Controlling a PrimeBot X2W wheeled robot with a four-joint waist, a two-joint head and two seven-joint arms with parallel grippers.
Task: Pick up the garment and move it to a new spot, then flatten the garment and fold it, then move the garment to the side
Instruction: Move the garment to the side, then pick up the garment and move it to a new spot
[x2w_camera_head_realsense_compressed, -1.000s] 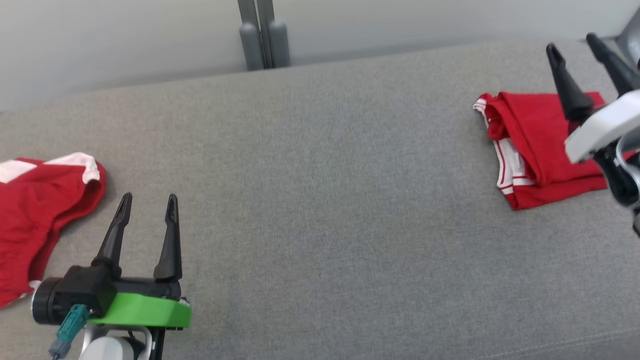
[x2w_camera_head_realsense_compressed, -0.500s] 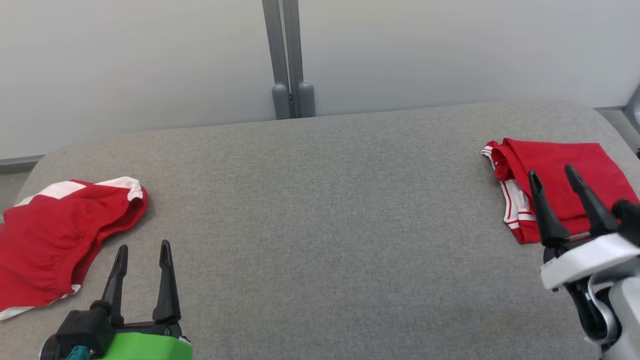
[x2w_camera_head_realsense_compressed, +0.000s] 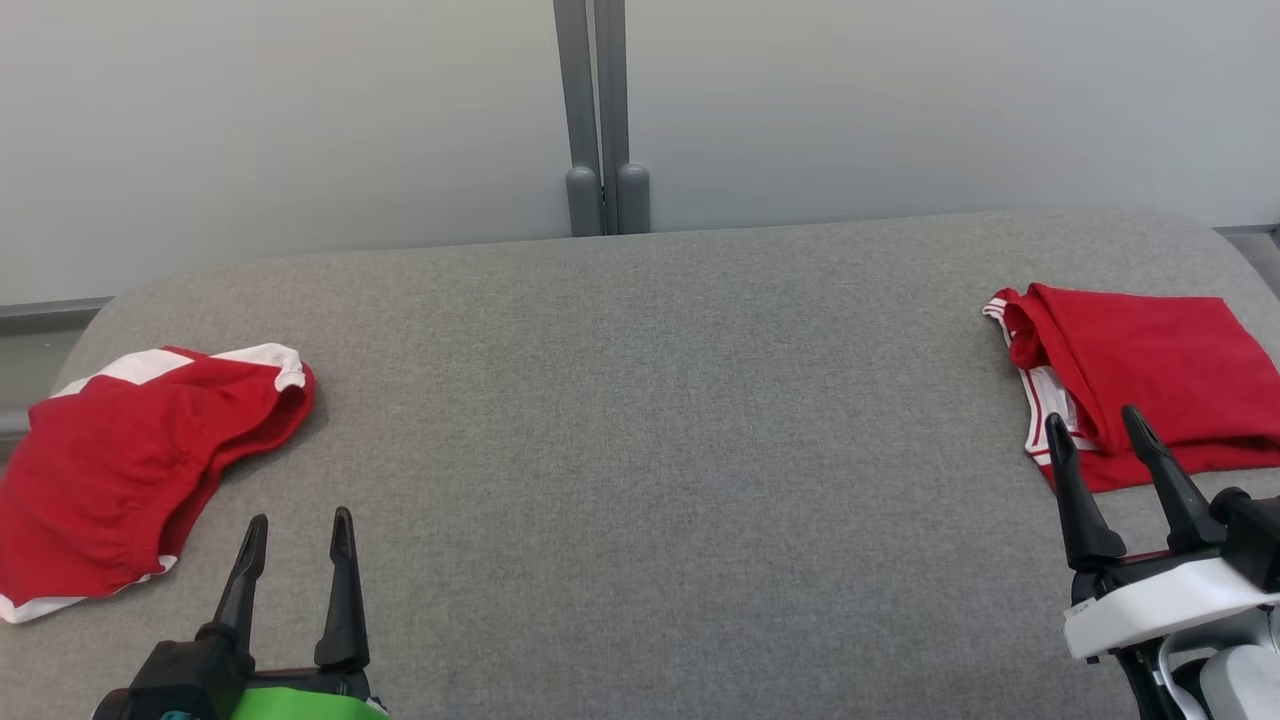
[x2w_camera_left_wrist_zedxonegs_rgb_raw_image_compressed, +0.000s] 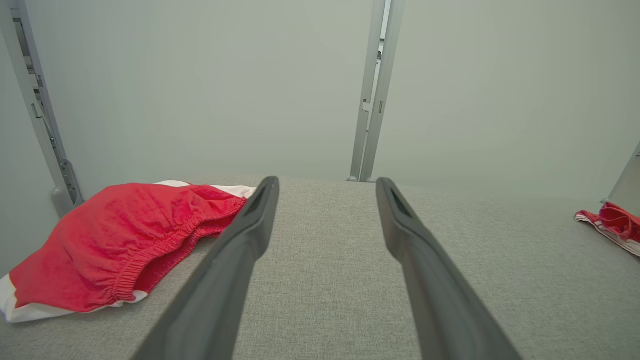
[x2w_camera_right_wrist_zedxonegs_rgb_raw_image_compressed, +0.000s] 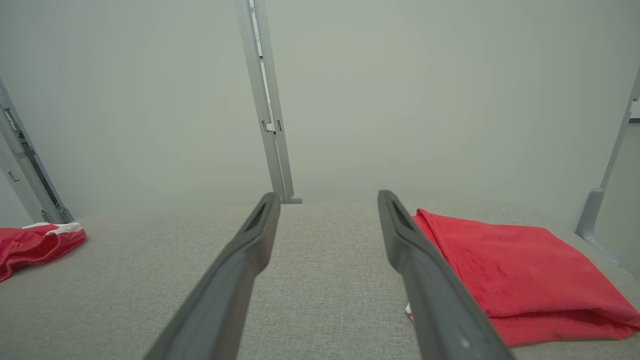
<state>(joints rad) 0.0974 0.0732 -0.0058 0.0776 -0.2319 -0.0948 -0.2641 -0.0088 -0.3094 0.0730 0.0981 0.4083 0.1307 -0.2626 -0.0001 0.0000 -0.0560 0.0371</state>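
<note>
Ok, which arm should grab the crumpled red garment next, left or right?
Left, probably. The crumpled garment lies just beside the open left gripper, while the right gripper sits across the cushion by the folded garment.

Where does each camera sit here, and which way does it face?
Head view: up high, looking forward and down over the grey cushion to the wall; left claw and right claw at the bottom corners.
Left wrist view: low over the cushion, facing the wall along its fingers; crumpled garment at left.
Right wrist view: same heading, along its fingers; folded garment at right.
Shared: both wrist views show both garments and the wall post.
</note>
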